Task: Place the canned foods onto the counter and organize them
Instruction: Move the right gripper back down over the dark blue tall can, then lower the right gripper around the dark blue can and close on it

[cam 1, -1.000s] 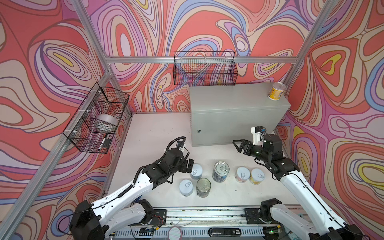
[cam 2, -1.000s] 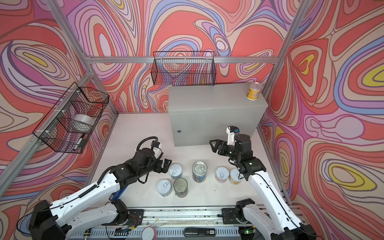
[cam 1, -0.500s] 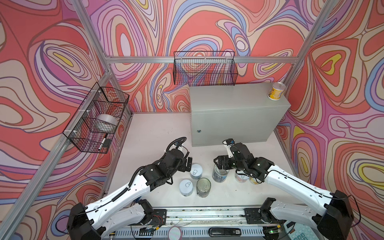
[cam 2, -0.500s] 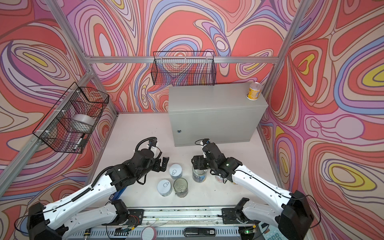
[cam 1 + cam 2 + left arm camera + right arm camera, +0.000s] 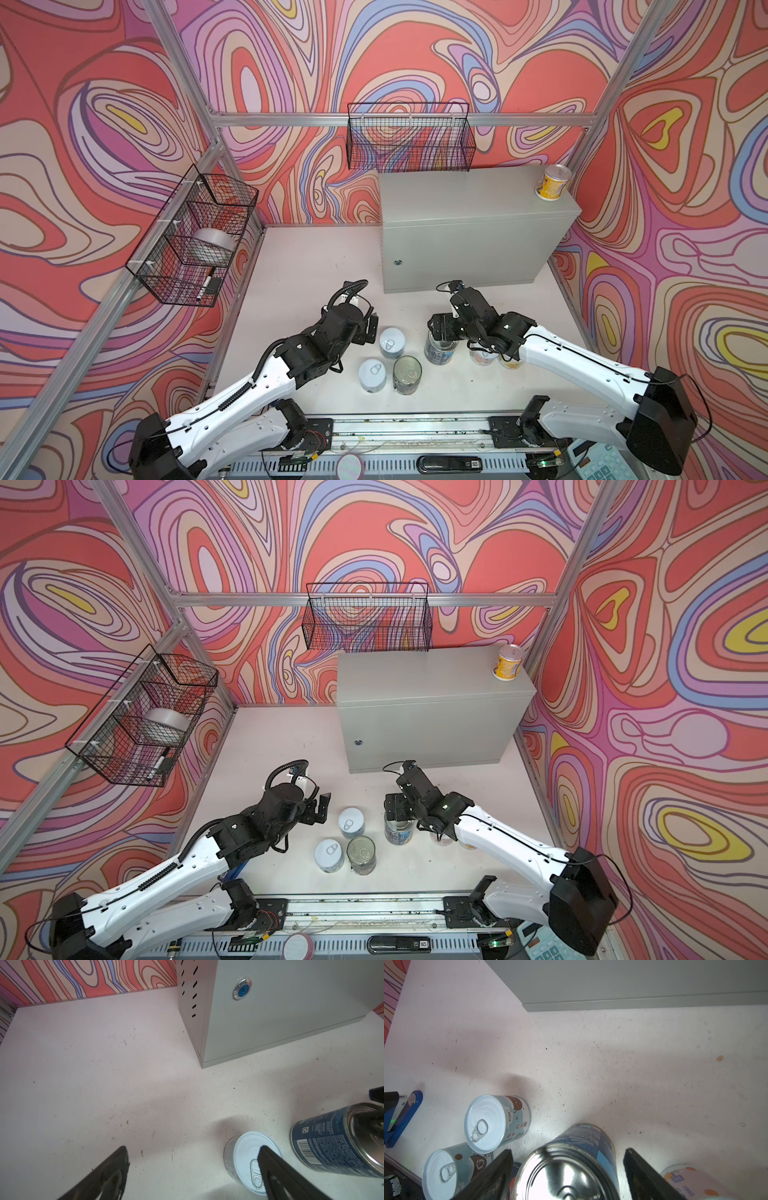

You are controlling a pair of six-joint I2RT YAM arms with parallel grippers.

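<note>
A yellow can [image 5: 550,183] stands at the right end of the grey counter [image 5: 478,208]. The other canned foods stand on the floor in front of it: two pale blue cans [image 5: 392,343] [image 5: 372,375], a dark one [image 5: 407,374], a tall dark blue can [image 5: 440,351], a pink one [image 5: 482,358] and a yellow one [image 5: 510,362]. My right gripper [image 5: 568,1150] is open astride the dark blue can [image 5: 591,1142], with a gap showing at one finger [image 5: 639,1167]. My left gripper [image 5: 192,1148] is open and empty, just left of a pale blue can [image 5: 245,1153].
One black wire basket [image 5: 409,137] hangs above the counter's back edge. Another [image 5: 195,232] on the left wall holds a silver tape roll [image 5: 212,245]. The cabinet front with its round lock [image 5: 241,989] is close ahead. A metal rail [image 5: 415,432] runs along the front.
My right arm swung from the right side down and leftward, and its jaws now straddle the dark blue can. The left arm has barely moved.
</note>
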